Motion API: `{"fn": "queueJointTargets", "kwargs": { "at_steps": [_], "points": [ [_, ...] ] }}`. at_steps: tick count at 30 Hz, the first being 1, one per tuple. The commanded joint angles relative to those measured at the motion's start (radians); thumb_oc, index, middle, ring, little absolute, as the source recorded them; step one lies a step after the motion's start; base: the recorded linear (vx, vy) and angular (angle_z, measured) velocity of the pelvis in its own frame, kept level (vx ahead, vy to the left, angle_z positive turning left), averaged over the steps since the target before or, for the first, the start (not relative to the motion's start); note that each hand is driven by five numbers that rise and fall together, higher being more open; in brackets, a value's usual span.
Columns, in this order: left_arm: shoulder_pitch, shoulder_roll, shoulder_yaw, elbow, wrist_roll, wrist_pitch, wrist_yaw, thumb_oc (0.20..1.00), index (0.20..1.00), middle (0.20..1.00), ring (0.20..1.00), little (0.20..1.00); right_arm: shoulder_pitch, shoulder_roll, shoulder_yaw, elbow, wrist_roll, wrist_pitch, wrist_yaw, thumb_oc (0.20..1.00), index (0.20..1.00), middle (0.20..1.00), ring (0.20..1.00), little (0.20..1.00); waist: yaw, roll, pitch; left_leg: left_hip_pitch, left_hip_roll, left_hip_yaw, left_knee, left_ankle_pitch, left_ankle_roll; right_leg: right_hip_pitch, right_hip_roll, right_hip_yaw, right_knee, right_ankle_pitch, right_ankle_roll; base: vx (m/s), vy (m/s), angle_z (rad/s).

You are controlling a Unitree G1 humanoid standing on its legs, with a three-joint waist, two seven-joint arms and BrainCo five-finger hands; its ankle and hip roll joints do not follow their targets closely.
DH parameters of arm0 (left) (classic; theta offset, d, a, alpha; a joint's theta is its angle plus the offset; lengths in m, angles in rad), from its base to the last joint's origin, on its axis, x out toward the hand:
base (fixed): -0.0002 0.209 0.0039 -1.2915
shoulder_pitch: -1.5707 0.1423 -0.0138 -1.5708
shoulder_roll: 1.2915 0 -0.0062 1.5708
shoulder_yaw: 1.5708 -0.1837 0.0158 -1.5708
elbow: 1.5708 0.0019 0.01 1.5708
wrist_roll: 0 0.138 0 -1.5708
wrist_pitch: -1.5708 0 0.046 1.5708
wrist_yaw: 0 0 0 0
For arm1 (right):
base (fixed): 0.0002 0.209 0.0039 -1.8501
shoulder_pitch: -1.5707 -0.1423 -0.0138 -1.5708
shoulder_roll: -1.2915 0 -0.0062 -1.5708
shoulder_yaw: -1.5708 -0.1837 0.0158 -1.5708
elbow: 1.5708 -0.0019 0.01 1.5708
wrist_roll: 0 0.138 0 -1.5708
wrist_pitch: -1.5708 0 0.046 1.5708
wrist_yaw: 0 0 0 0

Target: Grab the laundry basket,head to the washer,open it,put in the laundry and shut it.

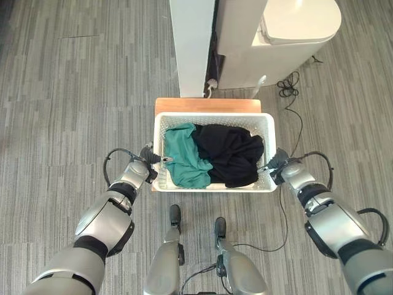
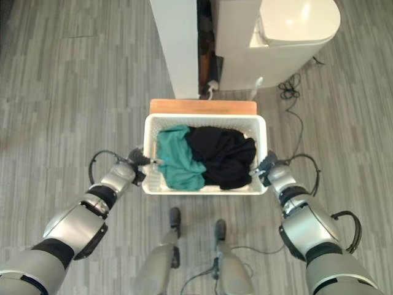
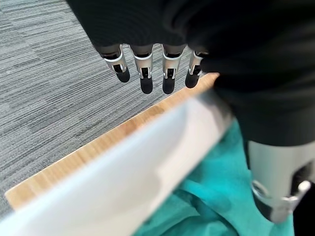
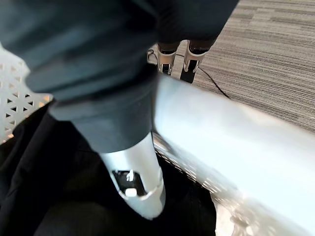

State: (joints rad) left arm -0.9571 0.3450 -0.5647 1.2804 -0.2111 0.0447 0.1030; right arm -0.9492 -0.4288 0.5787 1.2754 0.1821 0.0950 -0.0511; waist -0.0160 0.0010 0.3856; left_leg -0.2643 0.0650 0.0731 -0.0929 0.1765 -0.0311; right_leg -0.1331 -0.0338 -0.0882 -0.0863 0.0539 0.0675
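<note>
A white laundry basket rests on a low wooden stand in front of me. It holds a teal garment and a black garment. My left hand straddles the basket's left rim: straight fingers hang outside it, and the thumb is inside above the teal cloth. My right hand straddles the right rim the same way, thumb inside over the black cloth and fingers outside. Neither hand is closed on the rim.
Beyond the stand are a tall white panel and a white appliance with a rounded lid. A thin cable trails on the grey floor to the basket's right. Open floor lies to the left.
</note>
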Motion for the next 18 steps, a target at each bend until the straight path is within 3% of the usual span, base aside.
{"fn": "queueJointTargets", "kwargs": {
  "at_steps": [1,2,3,4,10,16,17,18],
  "points": [
    [-0.132,-0.027,-0.02,0.149,0.038,0.005,0.014,0.2,0.2,0.2,0.2,0.2,-0.099,0.032,0.042,0.036,-0.002,-0.002,0.005,1.0,1.0,1.0,1.0,1.0,0.013,-0.013,-0.009,0.013,0.062,0.019,0.006,-0.034,-0.05,-0.107,-0.073,-0.038,0.048,0.059,0.057,0.01,-0.009,-0.05],
    [-0.136,-0.025,-0.024,0.149,0.042,0.006,0.017,0.2,0.2,0.2,0.2,0.2,-0.105,0.038,0.044,0.04,0.0,0.001,0.005,0.558,0.558,0.558,0.558,0.558,0.012,-0.014,-0.009,0.011,0.062,0.019,0.006,-0.034,-0.051,-0.108,-0.073,-0.038,0.047,0.059,0.056,0.0,-0.01,-0.04],
    [-0.138,-0.022,-0.036,0.144,0.057,0.003,0.015,0.2,0.2,0.2,0.2,0.2,-0.109,0.042,0.049,0.045,0.0,0.001,0.006,0.253,0.253,0.253,0.253,0.253,0.011,-0.015,-0.01,0.009,0.063,0.018,0.006,-0.034,-0.051,-0.108,-0.072,-0.037,0.045,0.06,0.056,0.01,-0.011,-0.06],
    [-0.136,-0.017,-0.073,0.114,0.1,-0.006,0.011,0.2,0.2,0.2,0.2,0.2,-0.106,0.048,0.059,0.047,-0.002,-0.001,0.006,0.2,0.2,0.2,0.2,0.2,0.01,-0.015,-0.01,0.005,0.062,0.015,0.006,-0.034,-0.051,-0.109,-0.072,-0.038,0.044,0.06,0.055,0.01,-0.012,-0.06],
    [-0.131,-0.028,-0.129,0.101,0.201,-0.002,0.02,0.2,0.2,0.2,0.2,0.2,-0.085,0.049,0.058,0.053,-0.008,-0.007,0.006,0.2,0.2,0.2,0.2,0.2,0.007,-0.009,-0.01,0.003,0.06,0.012,0.006,-0.037,-0.051,-0.107,-0.071,-0.041,0.041,0.059,0.055,0.0,0.0,0.0],
    [-0.13,-0.033,-0.13,0.103,0.207,0.0,0.025,0.2,0.2,0.2,0.2,0.2,-0.083,0.047,0.057,0.052,-0.007,-0.009,0.003,0.2,0.2,0.2,0.2,0.2,0.008,-0.009,-0.009,0.004,0.059,0.013,0.006,-0.037,-0.051,-0.106,-0.071,-0.04,0.041,0.059,0.055,0.0,0.0,0.0],
    [-0.123,-0.036,-0.131,0.095,0.231,0.001,0.045,0.2,0.2,0.2,0.2,0.2,-0.071,0.041,0.047,0.039,0.001,-0.015,-0.007,0.2,0.2,0.2,0.2,0.2,0.008,-0.006,-0.011,0.007,0.059,0.012,0.006,-0.039,-0.051,-0.105,-0.07,-0.039,0.041,0.058,0.055,0.04,-0.03,0.0],
    [-0.058,-0.025,-0.115,0.025,0.279,-0.001,0.08,0.2,0.2,0.2,0.2,0.2,0.019,-0.007,-0.024,-0.117,0.053,-0.031,-0.051,0.2,0.2,0.2,0.2,0.2,0.005,0.002,-0.031,0.031,0.061,0.019,0.006,-0.053,-0.05,-0.087,-0.069,-0.035,0.044,0.043,0.056,0.04,-0.03,0.0]
  ]
}}
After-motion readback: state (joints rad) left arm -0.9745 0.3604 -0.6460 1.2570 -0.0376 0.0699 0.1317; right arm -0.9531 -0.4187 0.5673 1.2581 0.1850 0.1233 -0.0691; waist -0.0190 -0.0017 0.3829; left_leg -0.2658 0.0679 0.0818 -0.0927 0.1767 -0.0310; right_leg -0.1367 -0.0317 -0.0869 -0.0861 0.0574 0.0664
